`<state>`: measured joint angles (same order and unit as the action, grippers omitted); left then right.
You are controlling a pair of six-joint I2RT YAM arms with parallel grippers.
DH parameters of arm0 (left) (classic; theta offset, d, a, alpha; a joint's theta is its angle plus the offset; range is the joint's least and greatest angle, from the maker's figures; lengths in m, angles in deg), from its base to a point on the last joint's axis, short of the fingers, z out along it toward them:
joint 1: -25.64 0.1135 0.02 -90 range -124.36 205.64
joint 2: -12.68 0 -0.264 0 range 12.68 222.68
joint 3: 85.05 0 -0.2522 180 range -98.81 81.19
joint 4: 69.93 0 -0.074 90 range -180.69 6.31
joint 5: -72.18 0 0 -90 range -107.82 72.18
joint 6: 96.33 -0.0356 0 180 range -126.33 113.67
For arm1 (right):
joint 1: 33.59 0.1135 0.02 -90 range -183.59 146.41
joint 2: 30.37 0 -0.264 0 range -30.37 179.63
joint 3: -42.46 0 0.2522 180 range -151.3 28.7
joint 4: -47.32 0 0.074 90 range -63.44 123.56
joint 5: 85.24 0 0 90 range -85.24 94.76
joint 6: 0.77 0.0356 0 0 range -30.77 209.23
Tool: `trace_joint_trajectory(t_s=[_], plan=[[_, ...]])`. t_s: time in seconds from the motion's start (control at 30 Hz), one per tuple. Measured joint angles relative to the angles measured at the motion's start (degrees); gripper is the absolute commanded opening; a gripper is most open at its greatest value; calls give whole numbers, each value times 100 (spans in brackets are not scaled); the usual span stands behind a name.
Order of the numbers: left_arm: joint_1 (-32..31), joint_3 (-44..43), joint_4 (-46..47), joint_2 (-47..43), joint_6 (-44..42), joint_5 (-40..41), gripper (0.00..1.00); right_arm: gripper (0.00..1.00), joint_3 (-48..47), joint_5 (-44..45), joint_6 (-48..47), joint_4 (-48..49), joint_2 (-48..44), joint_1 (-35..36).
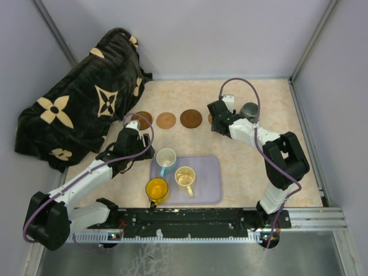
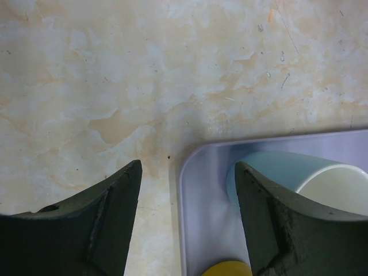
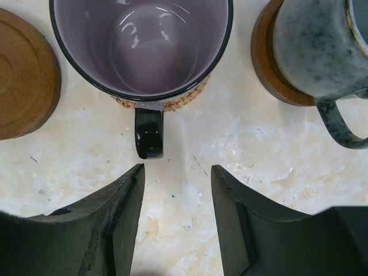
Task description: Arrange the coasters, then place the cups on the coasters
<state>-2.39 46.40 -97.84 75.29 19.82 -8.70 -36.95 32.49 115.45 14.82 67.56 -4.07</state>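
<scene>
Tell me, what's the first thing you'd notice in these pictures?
Probably the big black blanket with tan flowers heaped in the far left corner. Next, the lavender tray near the arms, holding a yellow cup, a cream cup and a white-and-blue cup. Behind it runs a row of brown coasters.

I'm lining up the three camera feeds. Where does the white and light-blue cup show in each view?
Top external: the white and light-blue cup stands at the tray's far-left corner, just right of the left gripper.
Left wrist: the cup sits lower right, partly behind the right-hand finger.
Right wrist: not in it.
Shared landmark: the lavender tray, seen in the top and left wrist views; the right wrist view shows mugs and coasters on the marbled tabletop.
</scene>
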Motion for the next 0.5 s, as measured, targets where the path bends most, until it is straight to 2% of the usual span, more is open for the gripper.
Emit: trace_joint_trajectory(t_s=[0.5], plan=[[0, 0, 0, 0, 4, -46, 72, 50, 0, 142, 46, -129, 0, 0]])
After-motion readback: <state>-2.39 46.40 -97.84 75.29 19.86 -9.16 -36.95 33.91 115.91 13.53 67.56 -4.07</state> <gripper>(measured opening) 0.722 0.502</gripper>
